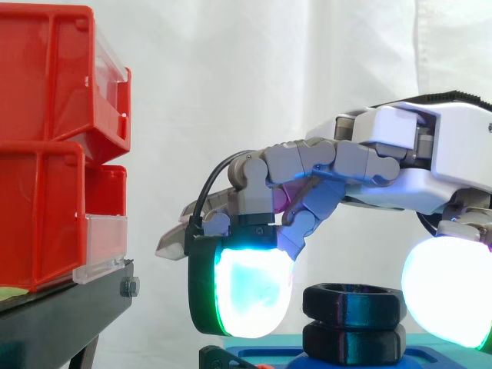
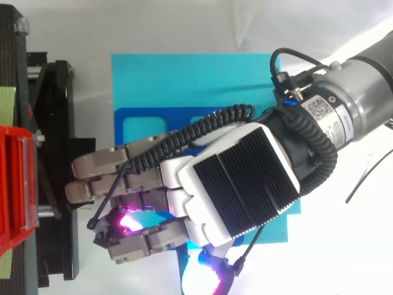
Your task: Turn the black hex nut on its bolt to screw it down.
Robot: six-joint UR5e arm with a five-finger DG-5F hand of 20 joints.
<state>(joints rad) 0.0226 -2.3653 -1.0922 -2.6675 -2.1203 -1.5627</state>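
The black hex nut (image 1: 354,302) sits at the top of its bolt, right above a second black hex piece (image 1: 354,342) on the blue base (image 1: 438,358). My hand (image 1: 430,165) hovers over it, palm down. One finger bends downward, its cyan-green fingertip (image 1: 250,292) hanging left of the nut with a small gap. The white-glowing thumb pad (image 1: 450,301) hangs at the nut's right. Two other fingers reach out straight toward the bins. From above, the hand (image 2: 239,184) covers the nut, over the blue base (image 2: 184,86).
Red bins (image 1: 54,146) are stacked on the black stand (image 1: 69,307) at the left, a short way from the straight fingers. In the top view, the bins (image 2: 15,184) and stand (image 2: 55,123) line the left edge. A white curtain hangs behind.
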